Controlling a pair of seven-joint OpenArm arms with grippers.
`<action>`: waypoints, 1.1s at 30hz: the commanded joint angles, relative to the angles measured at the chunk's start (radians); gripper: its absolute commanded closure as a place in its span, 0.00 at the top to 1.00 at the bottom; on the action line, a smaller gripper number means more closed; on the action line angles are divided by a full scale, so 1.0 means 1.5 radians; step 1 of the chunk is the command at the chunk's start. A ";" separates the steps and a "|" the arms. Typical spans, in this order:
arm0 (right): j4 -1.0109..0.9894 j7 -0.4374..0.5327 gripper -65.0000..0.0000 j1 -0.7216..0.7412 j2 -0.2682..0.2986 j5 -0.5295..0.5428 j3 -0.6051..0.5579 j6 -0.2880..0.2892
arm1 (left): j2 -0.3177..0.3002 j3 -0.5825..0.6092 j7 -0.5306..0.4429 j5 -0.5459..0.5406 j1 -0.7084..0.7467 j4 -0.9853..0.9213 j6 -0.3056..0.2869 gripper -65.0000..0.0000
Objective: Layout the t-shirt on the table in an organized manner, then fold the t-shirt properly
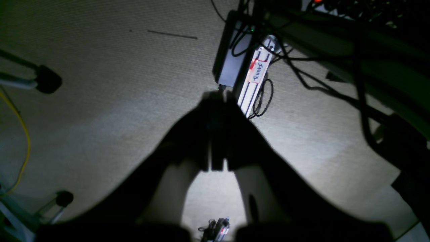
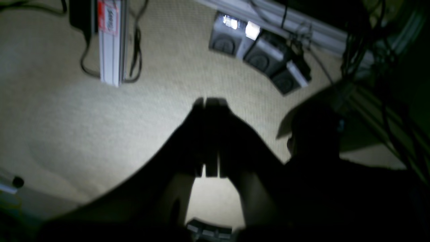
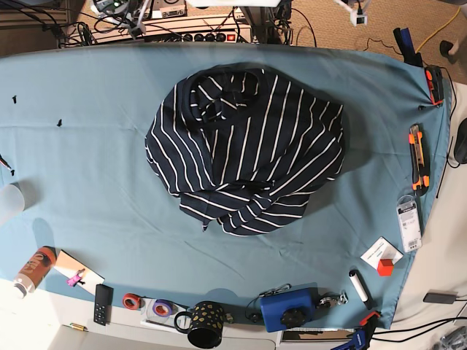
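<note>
My left gripper (image 1: 217,97) is clenched on nothing, hanging over beige carpet (image 1: 100,84). My right gripper (image 2: 211,101) is likewise clenched and empty above the floor. The t-shirt (image 3: 244,149) lies crumpled in a heap at the middle of the table (image 3: 87,182), apart from both grippers.

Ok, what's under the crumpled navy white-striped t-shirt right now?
The crumpled navy white-striped t-shirt lies on the teal cloth-covered table, which shows all around it. Anything beneath its bunched folds is covered.

T-shirt (image 3: 244,149) crumpled at centre of table (image 3: 87,168), tools along edges
</note>
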 commanded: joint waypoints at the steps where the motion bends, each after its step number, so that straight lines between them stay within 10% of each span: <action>1: 0.030 -0.008 0.00 -0.021 0.017 0.011 0.002 0.003 | -0.008 -0.002 0.007 -0.014 0.024 0.035 -0.004 0.00; 16: 0.442 -0.176 0.00 -0.244 0.043 0.138 0.124 0.007 | -0.010 -0.002 0.151 -0.033 0.322 0.559 0.002 0.00; 33: 0.739 -0.271 0.00 -0.313 0.041 0.431 0.402 0.165 | -0.006 -0.002 0.179 -0.032 0.446 1.012 0.001 0.00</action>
